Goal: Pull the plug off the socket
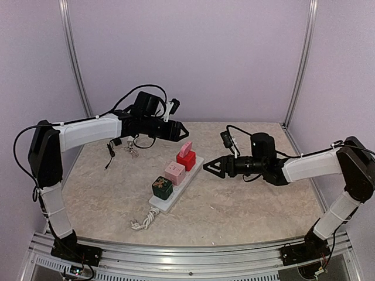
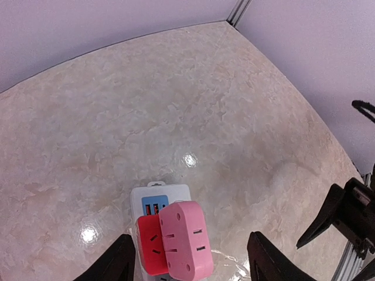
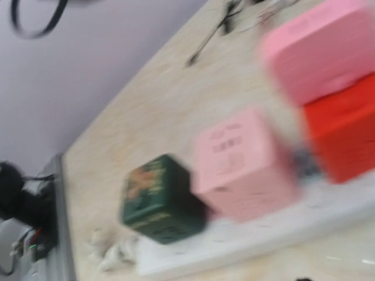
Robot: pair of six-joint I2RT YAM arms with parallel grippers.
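Note:
The socket, a long white power strip (image 1: 166,204), lies diagonally mid-table with its white cord (image 1: 145,220) bundled at the near end. Plugged into it are a dark green cube (image 1: 162,187), a light pink cube (image 1: 174,172) and a red cube (image 1: 186,160); a pink adapter (image 1: 186,147) is on top of the red cube. My left gripper (image 1: 183,130) is open, hovering over the strip's far end; in the left wrist view its fingers (image 2: 117,264) flank the pink adapter (image 2: 186,239) and the red cube (image 2: 149,246) without touching. My right gripper (image 1: 206,168) is open, just right of the strip, empty.
The right wrist view is blurred; it shows the green cube (image 3: 158,199), the light pink cube (image 3: 243,164), the red cube (image 3: 343,126) and the strip (image 3: 234,246). Loose black cable and small items (image 1: 124,146) lie at back left. Frame posts stand at the back corners.

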